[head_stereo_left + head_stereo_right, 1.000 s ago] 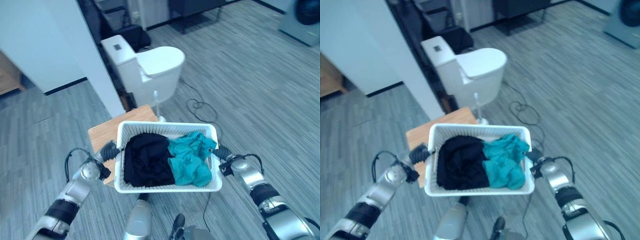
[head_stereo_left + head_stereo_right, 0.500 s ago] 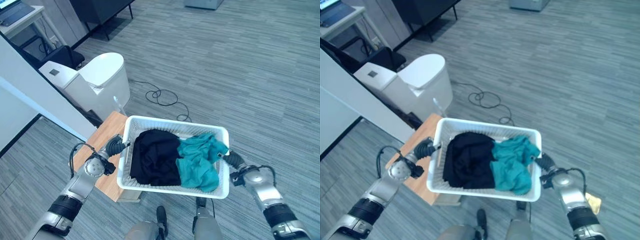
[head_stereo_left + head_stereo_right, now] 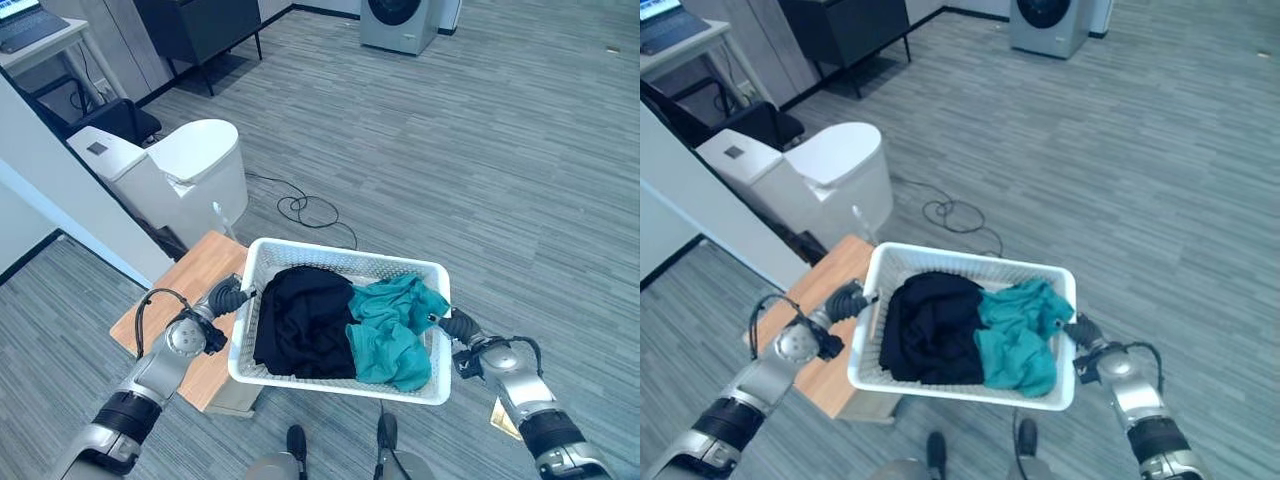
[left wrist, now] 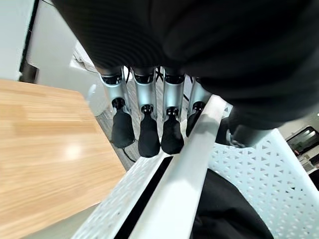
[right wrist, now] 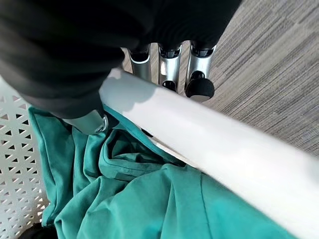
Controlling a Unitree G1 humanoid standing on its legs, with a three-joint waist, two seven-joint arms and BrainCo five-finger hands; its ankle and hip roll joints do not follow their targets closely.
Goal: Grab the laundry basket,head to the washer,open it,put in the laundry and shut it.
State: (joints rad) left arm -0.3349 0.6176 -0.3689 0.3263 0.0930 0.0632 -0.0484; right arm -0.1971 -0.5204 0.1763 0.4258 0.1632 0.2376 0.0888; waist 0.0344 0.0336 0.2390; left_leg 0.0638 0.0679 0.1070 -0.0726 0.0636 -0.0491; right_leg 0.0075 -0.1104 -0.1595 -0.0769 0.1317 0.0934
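left hand [image 3: 229, 297]: clamped on the short left end of the laundry basket [image 3: 330, 382], fingers [image 4: 148, 133] curled under the rim with the thumb over the top, so it's a proper grip.
right hand [image 3: 459, 327]: same deal on the opposite short end, fingers [image 5: 199, 84] wrapped round the smooth white rim, thumb on the inside next to the teal stuff.
key relation: the washer [image 3: 400, 20] sits way off at the far end of the room, ahead and a bit to the robot's right, well apart from the basket. The basket's long axis runs side to side between the two hands, carried up off the floor, and the right hand is the one nearer the machine. My guess is the walk across open floor comes next, with the door still to be opened.
floor [image 3: 520, 180]: grey wood-look planks, flat, loose black cable [image 3: 308, 209] lying between basket and washer, could be a trip thing maybe.
toilet [image 3: 178, 178]: glossy white, rounded lid, boxy tank, off to the left.
wooden stool [image 3: 175, 300]: pale flat top, just under and beside the basket's left end.
basket material: white rigid plastic, rectangular, walls punched with little triangle holes, thick rounded rim.
black garment [image 3: 300, 322]: soft, crumpled, fills the left half.
teal garment [image 3: 392, 332]: soft cotton-looking, bunched in the right half, piled up to the rim.
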